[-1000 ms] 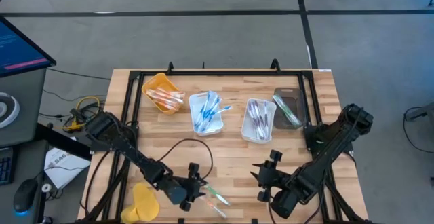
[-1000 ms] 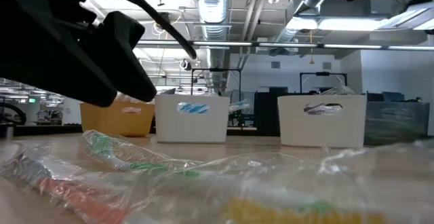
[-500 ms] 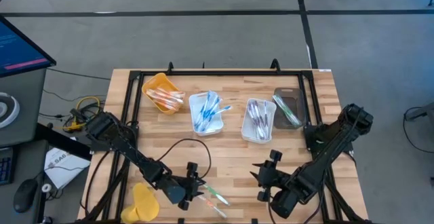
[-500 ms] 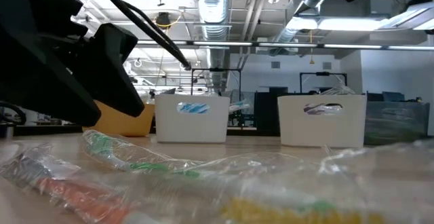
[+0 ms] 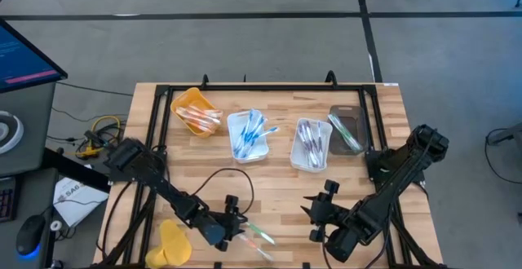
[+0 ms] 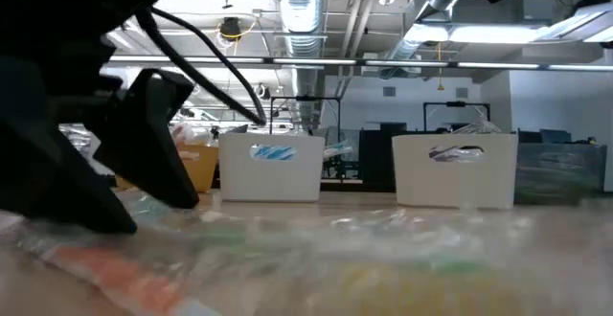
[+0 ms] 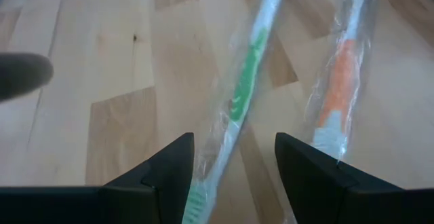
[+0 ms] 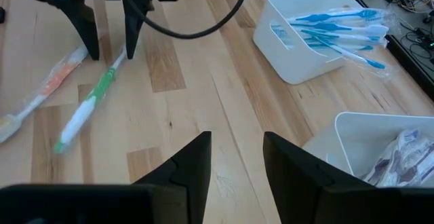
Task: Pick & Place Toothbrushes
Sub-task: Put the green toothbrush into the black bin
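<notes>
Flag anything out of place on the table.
Two wrapped brushes lie loose on the wood at the near edge: a green one and an orange one, lying side by side, not in any bin. The left gripper has its open jaws astride the green one. A blue brush overhangs its white bin.

- The table (image 5: 277, 189) is pale wood, laid in planks with visible grain and a smooth, satin finish.
- A green toothbrush (image 7: 239, 100) and an orange toothbrush (image 7: 337, 81) lie in clear, crinkled plastic wrappers that catch the light.
- The left gripper (image 7: 234, 157) has fingers (image 7: 169, 166) of matt black plastic, as does the right gripper (image 8: 236, 157).
- A white tray (image 8: 302, 60) of smooth, slightly glossy plastic holds blue toothbrushes (image 8: 342, 30) with shiny handles.
- A yellow tray (image 5: 183, 103) and a dark tray (image 5: 352, 118) look like smooth plastic too.
- The frame (image 5: 245, 86) edging the table appears to be black, matt metal.
</notes>
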You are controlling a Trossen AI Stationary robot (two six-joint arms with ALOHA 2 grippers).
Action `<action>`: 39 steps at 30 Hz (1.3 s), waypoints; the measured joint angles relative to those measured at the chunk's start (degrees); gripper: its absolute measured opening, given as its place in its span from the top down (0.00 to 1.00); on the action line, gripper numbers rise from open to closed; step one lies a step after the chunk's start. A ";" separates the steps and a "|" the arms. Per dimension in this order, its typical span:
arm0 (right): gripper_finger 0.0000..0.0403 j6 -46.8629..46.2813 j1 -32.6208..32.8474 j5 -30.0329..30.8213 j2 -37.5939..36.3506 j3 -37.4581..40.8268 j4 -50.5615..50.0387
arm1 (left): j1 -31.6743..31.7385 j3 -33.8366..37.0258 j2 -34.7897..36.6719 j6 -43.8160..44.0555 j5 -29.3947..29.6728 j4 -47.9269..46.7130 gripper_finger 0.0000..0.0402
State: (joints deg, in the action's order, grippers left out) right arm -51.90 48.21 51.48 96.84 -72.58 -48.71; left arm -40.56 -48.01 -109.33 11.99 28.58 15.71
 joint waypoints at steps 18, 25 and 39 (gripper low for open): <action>0.68 -0.15 0.00 -0.01 0.00 0.00 1.36 | 1.08 -0.15 -2.03 0.46 -0.53 1.87 0.66; 0.68 -0.13 0.00 -0.04 0.00 0.00 1.31 | 1.21 -0.09 -2.14 0.19 2.62 1.18 0.85; 0.68 -0.39 0.00 -0.21 0.02 0.00 1.25 | 1.36 0.13 -0.73 0.35 8.65 0.45 1.00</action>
State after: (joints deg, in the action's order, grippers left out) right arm -52.29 48.21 51.27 96.86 -72.58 -47.46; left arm -39.20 -47.88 -110.06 12.34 37.23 16.16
